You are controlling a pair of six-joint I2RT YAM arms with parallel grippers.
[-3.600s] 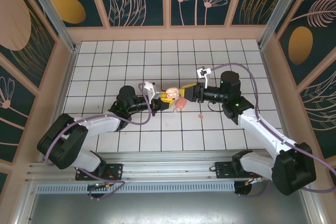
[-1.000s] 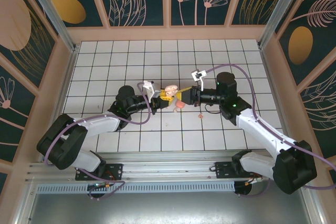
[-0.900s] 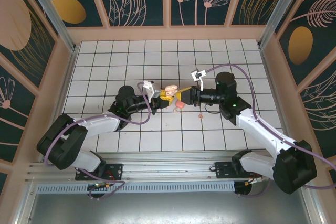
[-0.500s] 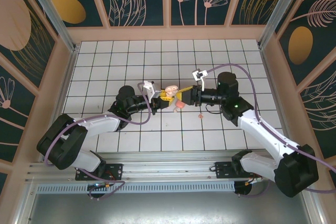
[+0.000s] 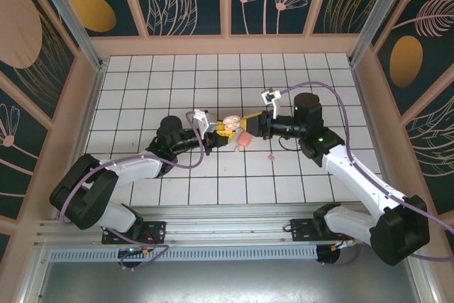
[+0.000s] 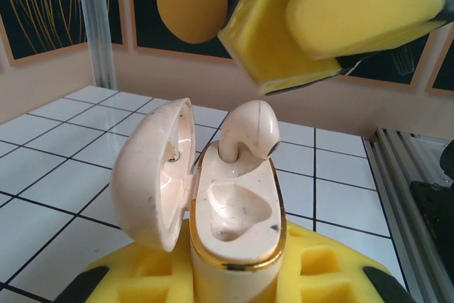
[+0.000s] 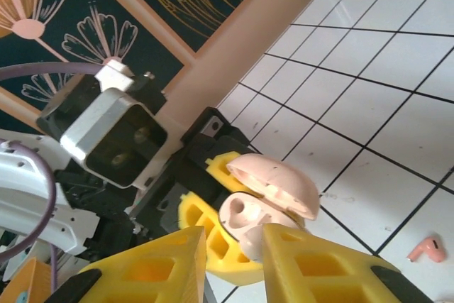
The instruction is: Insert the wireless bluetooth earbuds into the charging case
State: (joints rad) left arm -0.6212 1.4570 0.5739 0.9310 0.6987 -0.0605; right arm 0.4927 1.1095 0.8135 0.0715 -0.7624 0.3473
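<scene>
A: What is the left gripper [image 6: 237, 278] doing?
B: It is pinching the charging case [image 6: 237, 228] upright, with the lid [image 6: 152, 168] standing open. 1 earbud [image 6: 250, 129] is sitting in the far socket.
A: And the right gripper [image 6: 298, 33]?
B: It is hovering just above the case, pads slightly parted and carrying nothing. The other earbud [image 7: 428, 248] is lying on the tiled table [image 7: 397, 104].

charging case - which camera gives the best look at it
Left wrist: the charging case sits close up, lid open, one earbud standing in its far socket, near socket empty. Right wrist shows it from the side, partly behind the right fingers. Top external shows a tiny pale blob.
</scene>
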